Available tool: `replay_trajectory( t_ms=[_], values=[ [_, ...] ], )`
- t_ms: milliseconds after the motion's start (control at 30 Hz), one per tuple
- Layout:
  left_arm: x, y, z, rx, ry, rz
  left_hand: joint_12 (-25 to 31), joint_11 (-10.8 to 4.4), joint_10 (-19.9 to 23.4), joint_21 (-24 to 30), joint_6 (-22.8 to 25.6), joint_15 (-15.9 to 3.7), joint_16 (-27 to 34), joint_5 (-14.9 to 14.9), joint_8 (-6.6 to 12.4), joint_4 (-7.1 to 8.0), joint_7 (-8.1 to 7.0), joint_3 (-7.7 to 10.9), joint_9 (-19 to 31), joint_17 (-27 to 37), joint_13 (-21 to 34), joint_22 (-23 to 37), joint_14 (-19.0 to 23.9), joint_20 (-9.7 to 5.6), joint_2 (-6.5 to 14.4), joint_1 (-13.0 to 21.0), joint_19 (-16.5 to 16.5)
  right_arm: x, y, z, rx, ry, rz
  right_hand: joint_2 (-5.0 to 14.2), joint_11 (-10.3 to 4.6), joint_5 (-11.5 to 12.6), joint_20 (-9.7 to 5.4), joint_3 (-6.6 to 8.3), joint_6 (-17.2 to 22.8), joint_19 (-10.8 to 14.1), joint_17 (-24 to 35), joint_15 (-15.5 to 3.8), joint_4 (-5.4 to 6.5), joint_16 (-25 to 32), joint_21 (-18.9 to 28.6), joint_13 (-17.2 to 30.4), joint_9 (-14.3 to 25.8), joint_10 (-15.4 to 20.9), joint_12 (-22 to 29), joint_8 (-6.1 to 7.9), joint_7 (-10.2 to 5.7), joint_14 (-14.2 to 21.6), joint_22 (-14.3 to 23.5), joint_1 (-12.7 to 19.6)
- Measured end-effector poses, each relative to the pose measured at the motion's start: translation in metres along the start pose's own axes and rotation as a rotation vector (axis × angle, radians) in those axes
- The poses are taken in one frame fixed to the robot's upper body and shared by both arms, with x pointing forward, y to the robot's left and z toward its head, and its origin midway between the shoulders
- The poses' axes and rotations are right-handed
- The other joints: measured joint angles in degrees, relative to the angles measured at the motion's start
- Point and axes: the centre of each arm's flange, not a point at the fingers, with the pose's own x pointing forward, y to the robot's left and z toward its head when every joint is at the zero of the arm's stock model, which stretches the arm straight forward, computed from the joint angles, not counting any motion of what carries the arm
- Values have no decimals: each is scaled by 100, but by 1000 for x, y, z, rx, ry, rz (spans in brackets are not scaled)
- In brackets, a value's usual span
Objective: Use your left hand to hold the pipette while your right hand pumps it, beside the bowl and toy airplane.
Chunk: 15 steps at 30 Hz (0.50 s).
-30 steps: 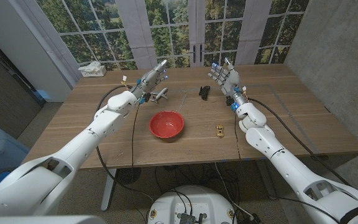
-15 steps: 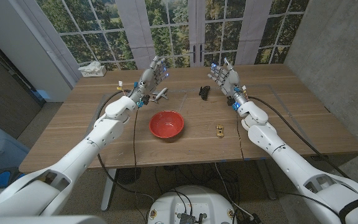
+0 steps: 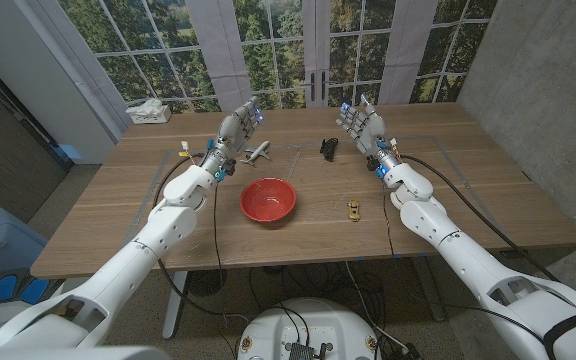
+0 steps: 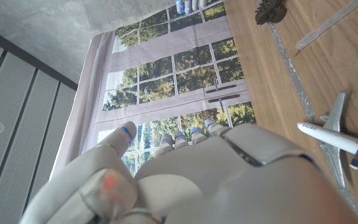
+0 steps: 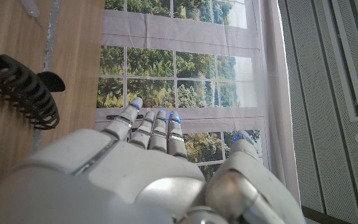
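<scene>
I see the table [image 3: 108,215] spread wide under both my arms, with a red bowl [image 3: 268,199] near its middle. My left hand [image 3: 236,130] is raised over the far left-centre of the table, fingers extended and apart, holding nothing; from its wrist camera the fingers [image 4: 178,142] point at the window. My right hand [image 3: 362,127] is up on the far right side, also with fingers spread and nothing in it. The toy plane [image 3: 257,154] lies just beyond the bowl, just right of my left hand, and shows clearly from the left wrist [image 4: 334,138]. A dark ribbed clip [image 3: 329,149] sits left of my right hand, and appears in the right wrist view too [image 5: 18,87]. The pipette [image 4: 328,23] lies flat on the wood right of the plane, near the clip, apart from both hands. A small brass-coloured item [image 3: 354,209] rests right of the bowl.
</scene>
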Motion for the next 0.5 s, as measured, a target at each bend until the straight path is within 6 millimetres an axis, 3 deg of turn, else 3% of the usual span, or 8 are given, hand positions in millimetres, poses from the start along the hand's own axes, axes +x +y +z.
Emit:
replay_trajectory(
  t_ms=[267, 400, 500],
  values=[
    [-14, 4, 1, -22, -14, 46, -9, -19, -19, 38, -29, 0, 0, -166, 0, -56, -72, 66, 0, 0, 0, 1, 0, 0, 0, 0, 0, -2, -4, -3, -13, 1, -7, 0, 31, 0, -37, 0, 23, 96, -80, 11, 0, -13, -3, -45, -27, -31, 0, 71, -23, -29, 0, 0],
    [-26, 10, 5, -18, -14, 69, 19, -134, -27, 79, -15, 0, 47, -254, 0, -107, 65, 117, 1, 1, 0, 1, 0, 0, 0, 0, 0, -4, -7, -2, -41, -12, -24, 0, 31, 1, -42, 0, 86, 109, -127, 16, 0, -13, -28, -72, -27, -30, 0, 71, -42, -29, 1, 0],
    [-31, 13, 5, -17, -10, 83, 19, -143, -18, 81, 3, 0, 47, -264, 0, -129, 84, 139, 1, 1, 0, -12, 1, 0, 0, 0, 0, -10, -9, -3, -51, -13, -47, 0, 31, 1, 33, 2, 108, -52, -171, 129, -1, -13, -91, -97, -26, -30, 0, 71, -63, -36, 1, 0]
  ],
)
